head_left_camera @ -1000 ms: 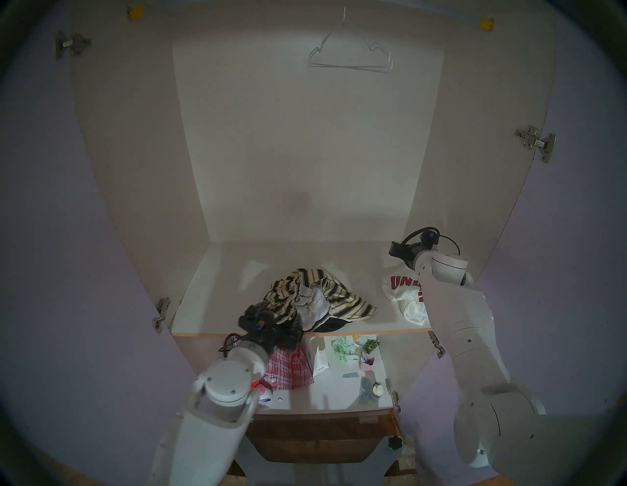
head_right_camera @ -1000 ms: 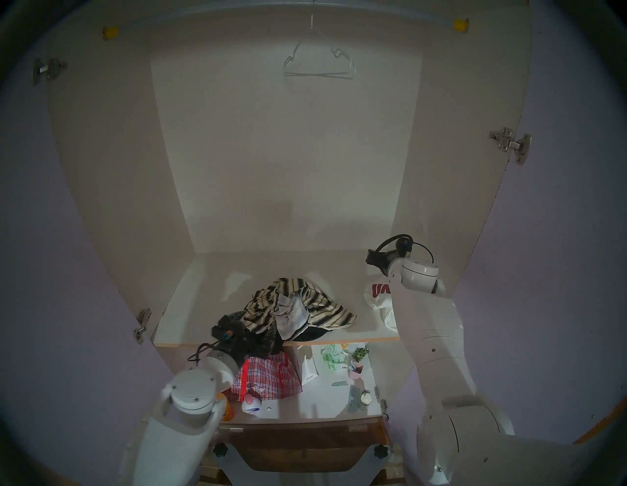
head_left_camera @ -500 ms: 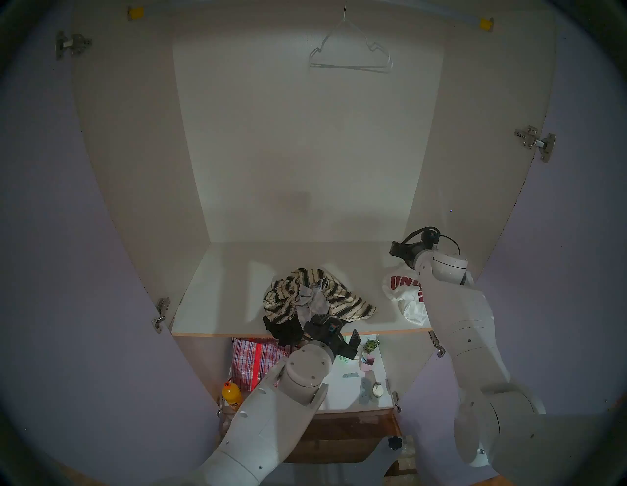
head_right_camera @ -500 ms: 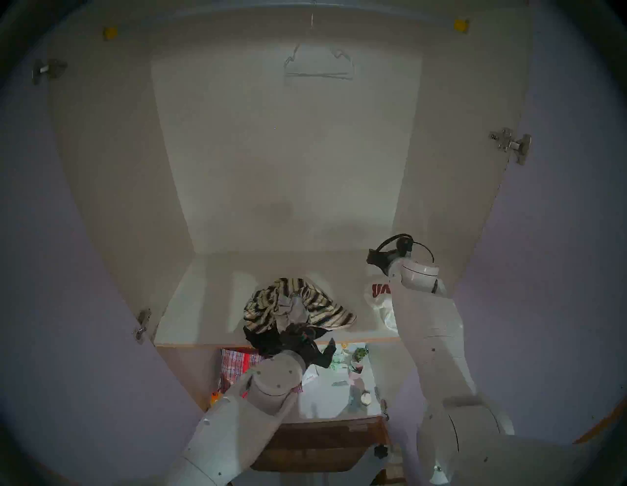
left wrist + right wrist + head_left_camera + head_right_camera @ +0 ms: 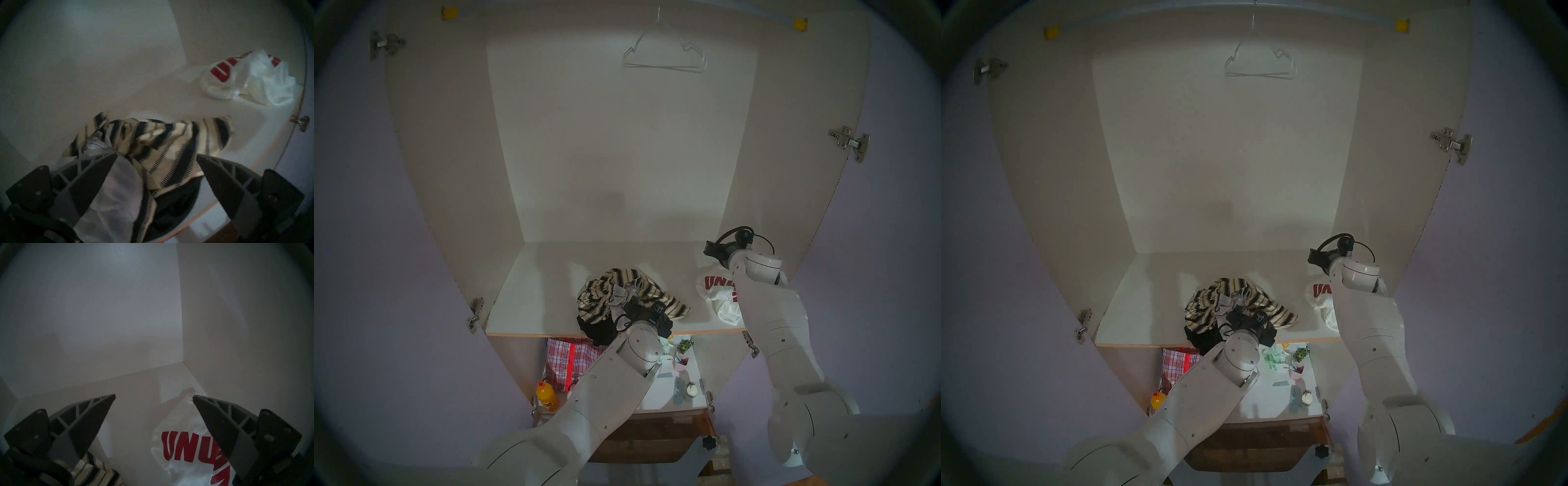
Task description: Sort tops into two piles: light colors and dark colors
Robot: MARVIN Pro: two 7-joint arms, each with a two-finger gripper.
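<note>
Home wardrobe: hanger (image 5: 665,56), door hinges (image 5: 850,142), shelf (image 5: 534,305)

Shelf (image 5: 531,305): smooth white laminate w/ soft sheen; front edge banded in bare wood tone. Back & side panels: same board, faint grain seen in right wrist view.

Striped top (image 5: 169,146): soft cloth, matt, cream w/ black woven bands, crumpled. Grey cloth (image 5: 119,183) over it: thin, matt. Black top (image 5: 599,331): matt cloth, texture too dark to tell.

White top (image 5: 261,79): smooth thin cloth, slight sheen, red print flat.

Hanger (image 5: 665,56): thin wire, looks like metal. Hinges (image 5: 851,142): bright metal.

Checked bag (image 5: 566,359): woven plastic, glossy.

Bottle (image 5: 546,397): glossy plastic.

Arm shells (image 5: 612,380): smooth white plastic, semi-matt. Left gripper fingers (image 5: 90,171): dark matt plastic, ribbed.
</note>
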